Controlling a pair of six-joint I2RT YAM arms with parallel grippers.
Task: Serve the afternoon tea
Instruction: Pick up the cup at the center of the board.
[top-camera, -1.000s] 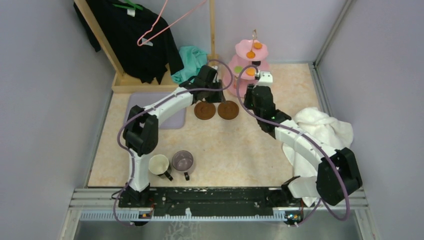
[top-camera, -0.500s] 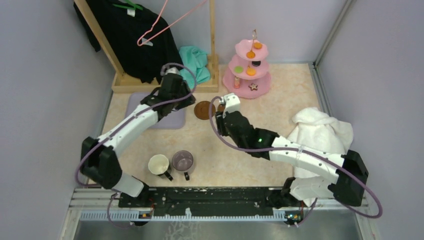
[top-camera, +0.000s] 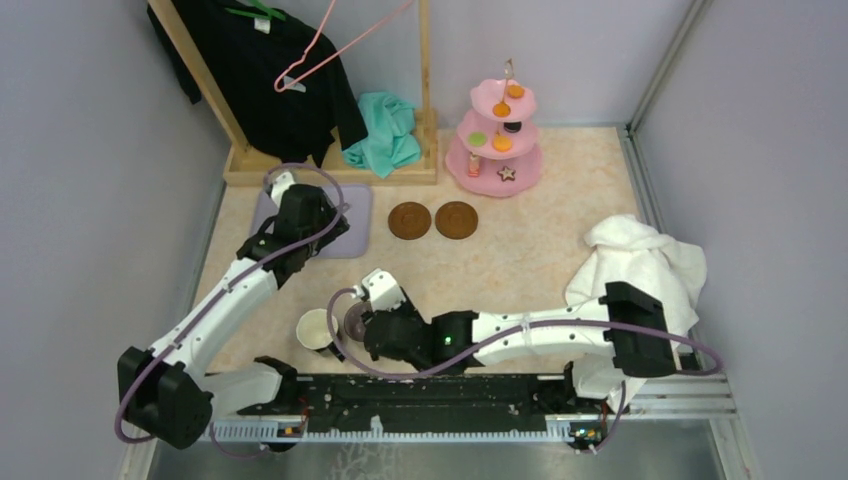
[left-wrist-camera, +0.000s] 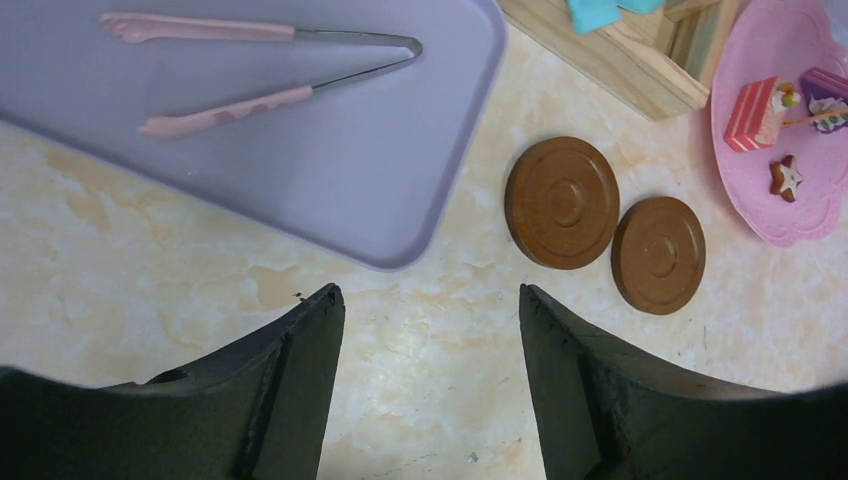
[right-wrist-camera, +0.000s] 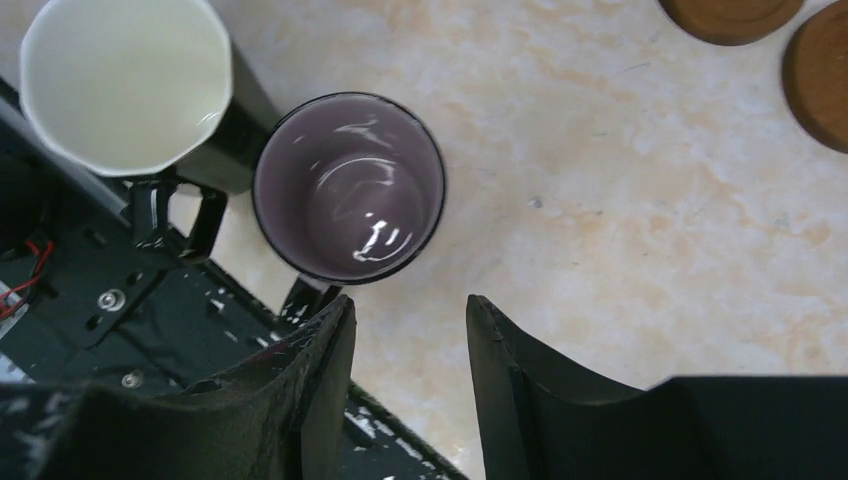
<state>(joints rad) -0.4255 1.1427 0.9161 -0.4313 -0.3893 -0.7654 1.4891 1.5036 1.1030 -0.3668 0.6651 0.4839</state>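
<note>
The pink three-tier stand (top-camera: 462, 160) at the back carries orange (top-camera: 501, 109), green (top-camera: 478, 139) and black (top-camera: 513, 127) sweets and a star cookie (top-camera: 506, 173). Two brown coasters (top-camera: 408, 220) (top-camera: 456, 219) lie in front of it, bare. The cream mug (right-wrist-camera: 125, 80) and the greyish-purple mug (right-wrist-camera: 348, 185) stand side by side at the near edge. My right gripper (right-wrist-camera: 408, 305) hovers open just beside the purple mug, its left finger over that mug's handle (right-wrist-camera: 305, 295). My left gripper (left-wrist-camera: 430, 295) is open and empty above the table, next to the tray and left of the coasters (left-wrist-camera: 562, 202).
A lilac tray (left-wrist-camera: 400, 150) holds pink-tipped tongs (left-wrist-camera: 250, 100). A white towel (top-camera: 640, 265) lies at the right, a teal cloth (top-camera: 385, 130) at the back by a wooden rack with a black garment (top-camera: 270, 70). The black base rail (right-wrist-camera: 80, 330) runs right beside the mugs.
Both arms drew back from the stand. The left one swung left to the tray and opened. The right one swept down to the mugs and opened a little wider.
</note>
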